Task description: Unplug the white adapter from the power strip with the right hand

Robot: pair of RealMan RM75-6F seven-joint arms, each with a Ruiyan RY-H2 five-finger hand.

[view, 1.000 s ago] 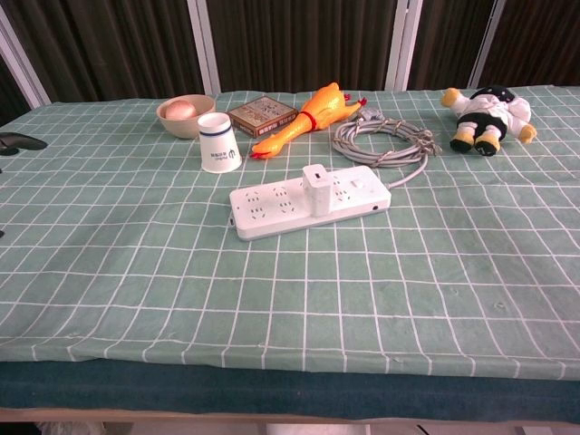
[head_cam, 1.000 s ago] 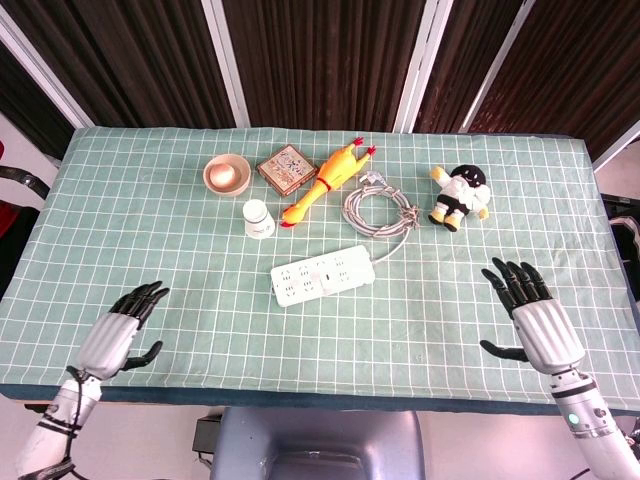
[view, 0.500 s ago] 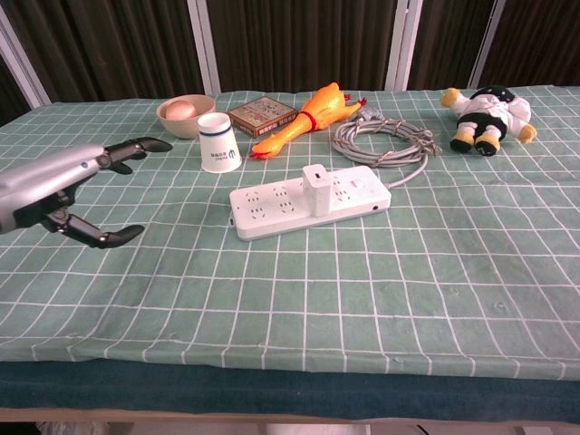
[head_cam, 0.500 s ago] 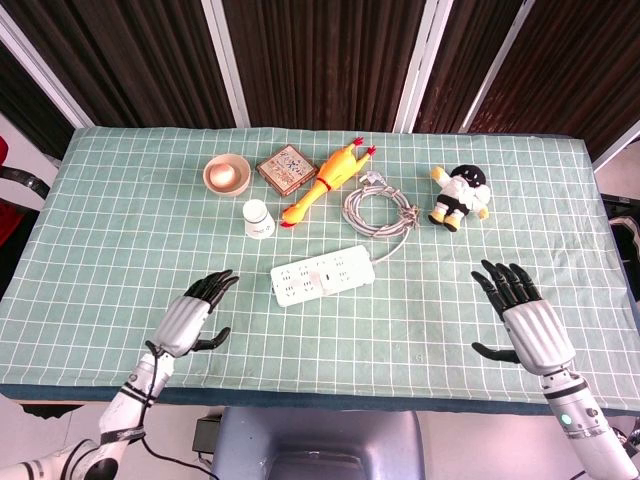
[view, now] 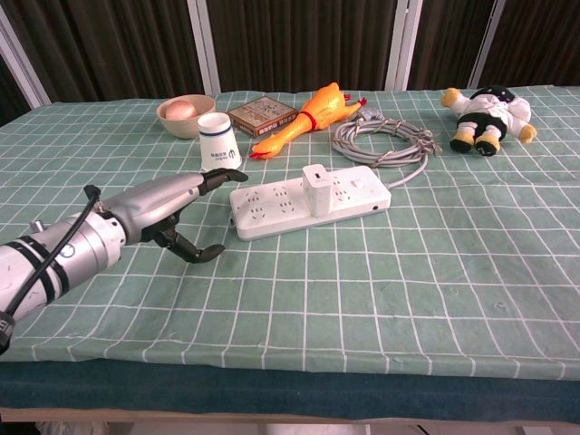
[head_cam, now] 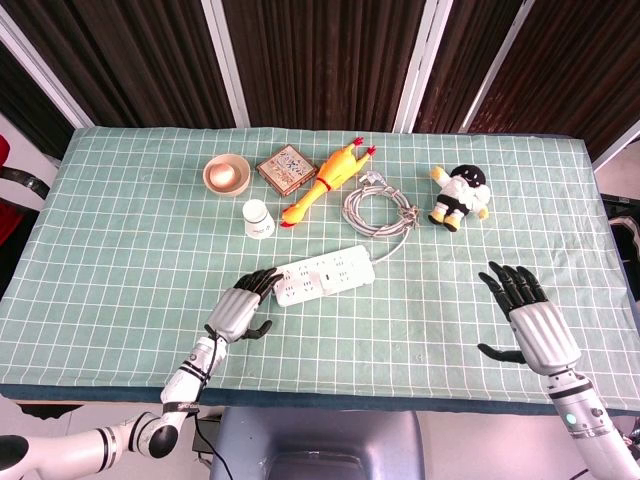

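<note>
Head view shows your left hand (head_cam: pixel 240 311) has swept in across the desk (head_cam: pixel 120 230) and now lies just beside the near-left end of the power strip (head_cam: pixel 322 277), fingers spread and holding nothing. It looks placed to steady the strip. The white adapter (view: pixel 316 188) still stands upright in the strip's middle sockets, untouched. Your right hand (head_cam: pixel 527 320) has barely shifted; it hovers well to the right of the strip, fingers apart and empty, so you still need to bring it over the adapter.
</note>
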